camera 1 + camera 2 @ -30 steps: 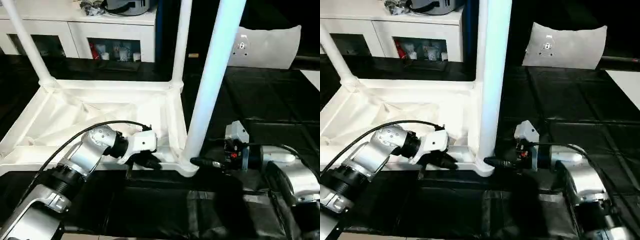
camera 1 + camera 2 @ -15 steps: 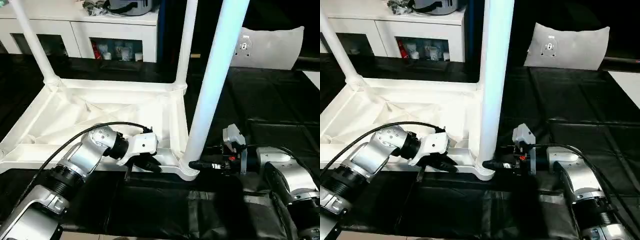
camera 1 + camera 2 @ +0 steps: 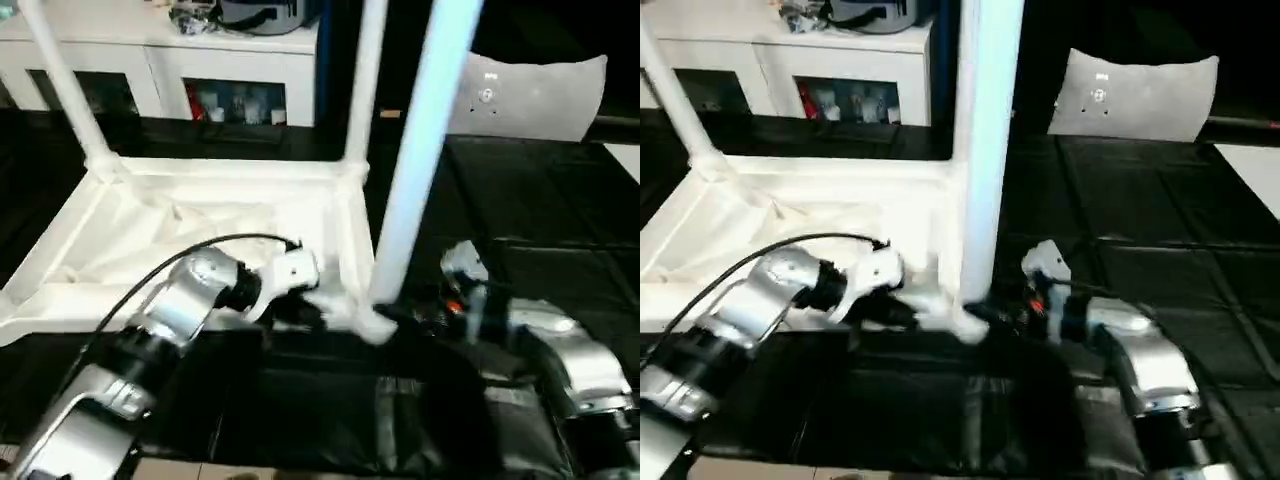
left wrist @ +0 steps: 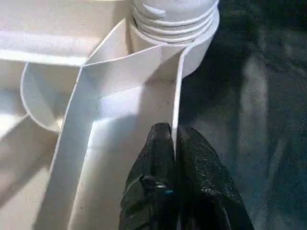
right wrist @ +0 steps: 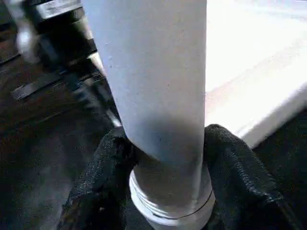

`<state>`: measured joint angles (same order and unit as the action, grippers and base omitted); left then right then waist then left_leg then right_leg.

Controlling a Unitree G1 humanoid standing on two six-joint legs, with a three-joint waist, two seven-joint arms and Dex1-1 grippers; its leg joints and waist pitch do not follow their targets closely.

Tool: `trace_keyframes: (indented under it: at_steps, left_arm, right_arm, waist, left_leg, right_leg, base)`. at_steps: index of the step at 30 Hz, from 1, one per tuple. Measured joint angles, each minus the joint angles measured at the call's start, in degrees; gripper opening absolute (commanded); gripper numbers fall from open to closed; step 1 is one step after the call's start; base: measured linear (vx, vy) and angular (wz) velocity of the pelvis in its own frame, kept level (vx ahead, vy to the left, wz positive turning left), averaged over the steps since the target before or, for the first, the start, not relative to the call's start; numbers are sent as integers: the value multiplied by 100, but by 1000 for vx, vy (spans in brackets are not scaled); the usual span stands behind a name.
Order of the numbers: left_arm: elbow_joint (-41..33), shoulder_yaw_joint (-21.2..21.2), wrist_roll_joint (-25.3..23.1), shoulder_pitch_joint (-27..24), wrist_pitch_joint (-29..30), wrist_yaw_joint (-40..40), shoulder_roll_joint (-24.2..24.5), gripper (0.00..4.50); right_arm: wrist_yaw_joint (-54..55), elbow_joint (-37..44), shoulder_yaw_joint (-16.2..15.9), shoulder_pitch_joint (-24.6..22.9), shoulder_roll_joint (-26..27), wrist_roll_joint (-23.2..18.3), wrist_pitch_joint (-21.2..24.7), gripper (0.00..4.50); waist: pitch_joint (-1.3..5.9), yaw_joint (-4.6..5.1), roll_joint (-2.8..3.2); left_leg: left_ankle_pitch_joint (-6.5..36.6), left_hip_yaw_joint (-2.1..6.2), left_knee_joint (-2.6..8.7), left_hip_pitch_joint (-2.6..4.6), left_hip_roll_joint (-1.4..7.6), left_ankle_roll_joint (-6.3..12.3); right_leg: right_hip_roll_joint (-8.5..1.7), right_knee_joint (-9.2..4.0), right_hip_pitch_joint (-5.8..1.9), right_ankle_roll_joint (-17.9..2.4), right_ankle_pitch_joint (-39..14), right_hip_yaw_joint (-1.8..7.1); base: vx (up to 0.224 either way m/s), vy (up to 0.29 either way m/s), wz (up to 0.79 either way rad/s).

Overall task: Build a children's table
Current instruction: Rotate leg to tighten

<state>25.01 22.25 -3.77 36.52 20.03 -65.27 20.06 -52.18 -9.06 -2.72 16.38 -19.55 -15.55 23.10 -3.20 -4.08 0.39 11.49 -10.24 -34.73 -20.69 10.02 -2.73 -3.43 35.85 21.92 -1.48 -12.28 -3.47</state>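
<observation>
The children's table top lies upside down on the black mat, its ribbed underside facing up. Three white legs stand in its corner sockets: two at the back and a thick near one at the front right corner. My left gripper is shut on the thin front rim just beside that corner socket. From the right side, my right gripper is shut on the near leg at its base, one black finger on each side.
A white cabinet with glass doors stands behind the table top. A pale cushion-like panel leans at the back right. The black mat stretches to the right, and a white sheet edge shows at the far right.
My right gripper has moved in from the right and closed around the base of the near leg. My left gripper has kept its hold on the rim. The camera has hardly shifted.
</observation>
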Motion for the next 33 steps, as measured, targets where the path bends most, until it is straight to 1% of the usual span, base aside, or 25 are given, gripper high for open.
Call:
trace_keyframes:
  at_steps: [3, 6, 7, 9, 11, 12, 14, 15, 16, 17, 21, 22, 23, 24, 27, 29, 30, 33]
  left_arm:
    - [280, -159, -78, 180, 400, 703, -434, 0]
    - [452, -294, -110, 287, 674, 1345, -880, 0]
    - [497, -323, -110, 315, 711, 1459, -977, 0]
    - [527, -335, -109, 349, 723, 1577, -1071, 0]
    - [526, -357, -108, 359, 717, 1572, -1081, 0]
    - [526, -360, -106, 370, 703, 1555, -1080, 0]
    - [526, -341, -106, 374, 613, 1502, -1047, 0]
    - [525, -333, -105, 374, 587, 1461, -1027, 0]
    - [525, -322, -105, 374, 558, 1424, -1006, 0]
    - [525, -295, -105, 373, 498, 1365, -967, 0]
    - [430, -198, -100, 304, 260, 1100, -735, 0]
    - [372, -184, -96, 258, 193, 1023, -675, 0]
    - [332, -177, -88, 216, 128, 930, -628, 0]
    - [317, -141, -78, 193, 8, 775, -535, 0]
    - [273, -63, -29, 117, -276, 363, -354, 0]
    - [273, 2, -30, 116, -463, 155, -226, 0]
    - [271, 56, -7, 100, -641, -54, -118, 0]
    - [271, 109, 96, 13, -979, -446, 60, 0]
  right_arm:
    - [1235, 16, 234, 121, 596, 291, 254, 194]
    - [2288, 18, 424, 282, 1040, 516, 452, 194]
    - [2481, 18, 460, 307, 1116, 549, 460, 229]
    - [2685, 36, 467, 345, 1166, 611, 435, 264]
    - [2715, 93, 484, 324, 1215, 612, 419, 282]
    - [2715, 127, 491, 312, 1215, 602, 422, 294]
    - [2678, 182, 491, 280, 1210, 600, 408, 302]
    - [2630, 221, 487, 235, 1206, 599, 378, 318]
    - [2579, 225, 481, 221, 1186, 595, 357, 318]
    - [2501, 227, 461, 205, 1126, 578, 327, 339]
    - [2063, 234, 425, 101, 895, 402, 164, 373]
    - [1926, 234, 383, 88, 800, 395, 98, 383]
    - [1790, 234, 346, 68, 701, 390, 37, 383]
    - [1518, 234, 272, 29, 504, 389, -88, 392]
    - [911, 233, 219, -25, 94, 385, -275, 392]
    - [508, 233, 162, -26, -134, 358, -395, 392]
    - [156, 219, 65, -27, -351, 296, -495, 392]
    - [-463, 128, 5, -9, -658, 214, -696, 392]
  waist:
    - [0, 132, 3]
    - [0, 232, 3]
    - [0, 240, 3]
    - [0, 241, 3]
    - [0, 231, 4]
    - [0, 222, 4]
    - [0, 217, 4]
    - [0, 218, 4]
    - [0, 221, 4]
    - [-1, 222, 2]
    - [-2, 212, 1]
    - [-2, 209, 1]
    - [-2, 203, 1]
    - [-2, 186, 1]
    - [-2, 107, 1]
    - [-2, 72, 1]
    - [-2, 55, 1]
    - [-2, 39, 1]
  left_leg:
    - [-9, 0, 2, 10, -4, -12]
    - [-10, 0, 8, 9, -4, -13]
    - [-10, 0, 13, 7, -4, -13]
    - [-11, 2, 30, -2, -2, -15]
    - [-15, 8, 44, -30, 1, -13]
    - [-33, 11, 46, -31, 4, 15]
    - [-34, 12, 45, -47, 4, 17]
    - [-33, 11, 44, -52, 4, 18]
    - [-33, 12, 43, -52, 4, 19]
    - [-33, 11, 43, -54, 4, 19]
    - [-33, 12, 44, -54, 5, 19]
    - [-33, 11, 44, -55, 5, 19]
    - [-33, 12, 44, -55, 5, 19]
    - [-32, 12, 43, -58, 5, 19]
    - [-35, 11, 42, -62, 5, 25]
    - [-38, 11, 39, -62, 5, 30]
    - [-39, 12, 38, -61, 5, 32]
    - [-39, 12, 37, -48, 5, 31]
  right_leg:
    - [-2, -5, -3, 4, 3, 4]
    - [-2, -13, -2, 1, 18, 5]
    - [-1, -15, 1, 5, 23, 4]
    - [3, -19, 11, 10, 21, 0]
    - [5, -25, 22, 15, 17, -10]
    - [6, -27, 32, 16, 17, -16]
    - [6, -28, 47, 15, 17, -17]
    - [6, -31, 50, 15, 17, -17]
    - [6, -34, 50, 14, 18, -17]
    - [5, -37, 50, 14, 18, -17]
    - [5, -38, 50, 14, 18, -19]
    - [5, -39, 50, 14, 18, -19]
    - [5, -40, 48, 14, 18, -20]
    - [4, -43, 48, 14, 18, -21]
    - [4, -49, 44, 13, 19, -22]
    - [3, -48, 43, 12, 22, -22]
    - [2, -49, 41, 13, 23, -23]
    - [1, -49, 25, 13, 23, -24]
  base:
    - [0, 0, 0]
    - [0, 0, 0]
    - [0, 0, 0]
    - [0, 0, 0]
    - [0, 0, 0]
    - [0, 0, 0]
    - [0, 0, 0]
    - [0, 0, 0]
    - [0, 0, 0]
    - [0, 0, 0]
    - [0, 0, 0]
    - [0, 0, 0]
    - [0, 0, 0]
    - [0, 0, 0]
    - [0, 0, 0]
    - [0, 0, 0]
    - [0, 0, 0]
    - [0, 0, 0]
